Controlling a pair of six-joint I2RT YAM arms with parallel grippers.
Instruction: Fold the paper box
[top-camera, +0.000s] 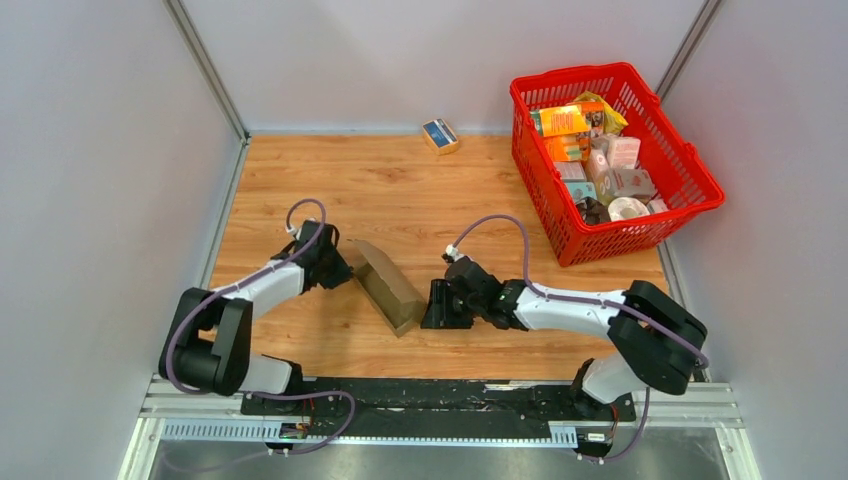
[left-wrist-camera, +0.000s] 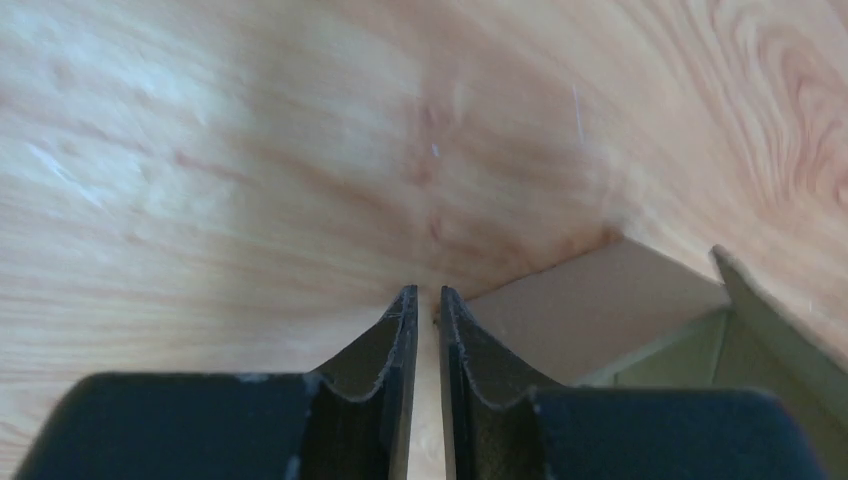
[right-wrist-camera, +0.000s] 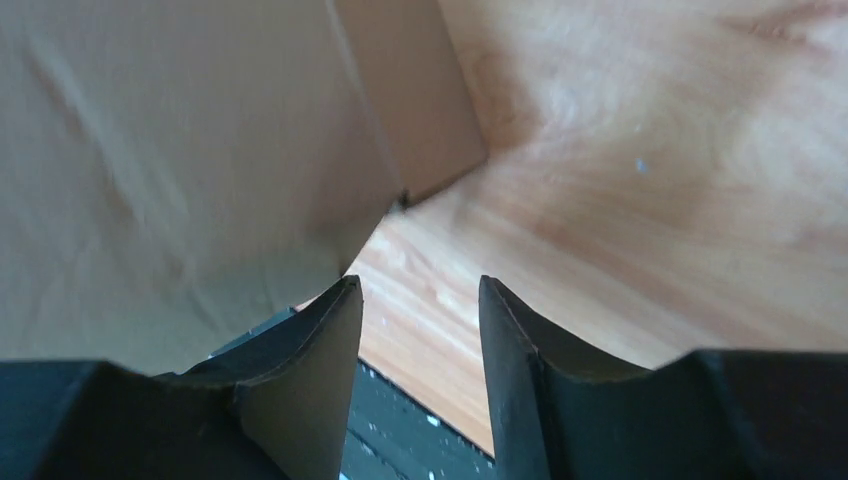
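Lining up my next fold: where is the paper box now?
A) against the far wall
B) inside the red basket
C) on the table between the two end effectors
C: the paper box lies on the table between the left end effector and right end effector, outside the red basket.

Loads of open desk (top-camera: 400, 190) across the far half, between the paper box (top-camera: 388, 285) and the back wall. Only a small blue-and-tan box (top-camera: 440, 135) sits up there, right at the far edge. The far right corner is hogged by the red basket (top-camera: 620, 238), stuffed with packages, so there's no way through. The paper box lies diagonally mid-desk, with the left jaws right up at its far-left end and the right jaws just beside its near-right end, so both those sides are crowded. There's a bare strip of desk along the front between the two arms. Side walls hem in left and right.
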